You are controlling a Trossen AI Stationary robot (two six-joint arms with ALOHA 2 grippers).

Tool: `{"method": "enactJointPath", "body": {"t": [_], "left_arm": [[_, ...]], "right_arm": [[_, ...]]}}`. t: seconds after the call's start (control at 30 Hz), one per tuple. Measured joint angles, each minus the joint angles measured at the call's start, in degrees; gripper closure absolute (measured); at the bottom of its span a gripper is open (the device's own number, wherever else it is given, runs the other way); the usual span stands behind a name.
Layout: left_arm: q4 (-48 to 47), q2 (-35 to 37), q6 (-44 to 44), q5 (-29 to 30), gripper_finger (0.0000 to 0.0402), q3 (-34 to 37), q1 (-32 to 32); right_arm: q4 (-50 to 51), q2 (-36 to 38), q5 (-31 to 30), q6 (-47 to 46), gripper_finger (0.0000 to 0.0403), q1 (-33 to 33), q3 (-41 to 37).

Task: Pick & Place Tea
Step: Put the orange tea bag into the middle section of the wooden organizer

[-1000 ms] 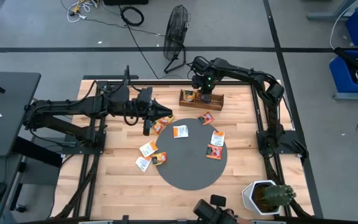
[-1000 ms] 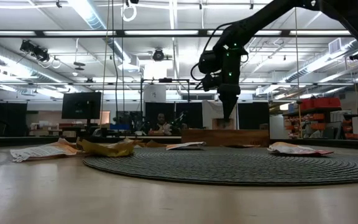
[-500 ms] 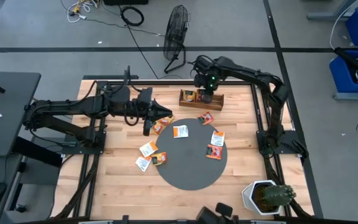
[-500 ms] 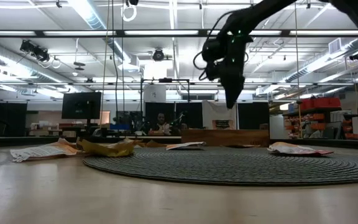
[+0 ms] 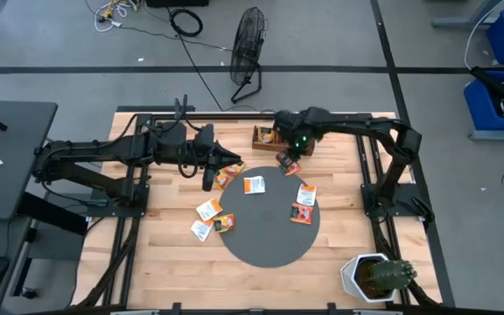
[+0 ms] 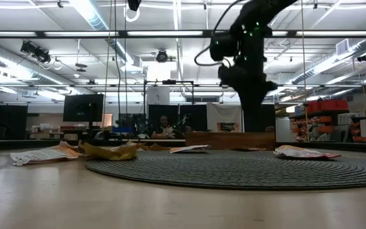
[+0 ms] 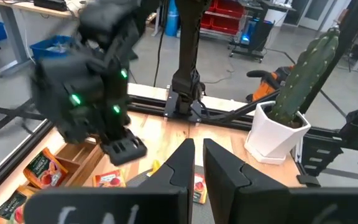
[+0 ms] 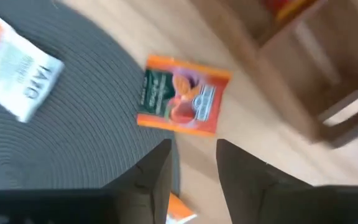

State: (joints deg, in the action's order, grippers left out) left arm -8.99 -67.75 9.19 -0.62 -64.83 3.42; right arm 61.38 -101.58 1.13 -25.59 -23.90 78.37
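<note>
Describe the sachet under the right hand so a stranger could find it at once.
Start at the round dark mat in the middle of the table, then go to its far edge, toward the wooden tray. There an orange sachet lies by itself, half on the mat, half on bare wood, under the open right hand. Its neighbour on the mat, a white sachet, lacks its fruit picture.

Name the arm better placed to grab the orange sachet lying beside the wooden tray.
The right. The right gripper hangs open directly over that orange sachet, near the wooden tray. The left gripper sits across the mat, by other sachets.
</note>
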Motion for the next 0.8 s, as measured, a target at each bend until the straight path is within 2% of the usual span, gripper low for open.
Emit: {"method": "enactJointPath", "body": {"t": [0.27, 0.53, 0.8], "left_arm": [[0.05, 0.00, 0.00, 0.00, 0.0367, 0.01, 0.00], [-0.83, 0.00, 0.64, -0.01, 0.0367, 0.00, -0.02], [-1.16, 0.00, 0.70, -0.02, 0.0367, 0.00, -0.04]], "right_arm": [[-11.86, 0.04, 1.26, -8.38, 0.0252, -1.12, -11.64], [-19.30, 0.04, -0.19, -10.17, 0.0214, -1.59, -16.34], [-23.73, 0.04, -1.54, -9.53, 0.0221, -1.80, -20.03]]}}
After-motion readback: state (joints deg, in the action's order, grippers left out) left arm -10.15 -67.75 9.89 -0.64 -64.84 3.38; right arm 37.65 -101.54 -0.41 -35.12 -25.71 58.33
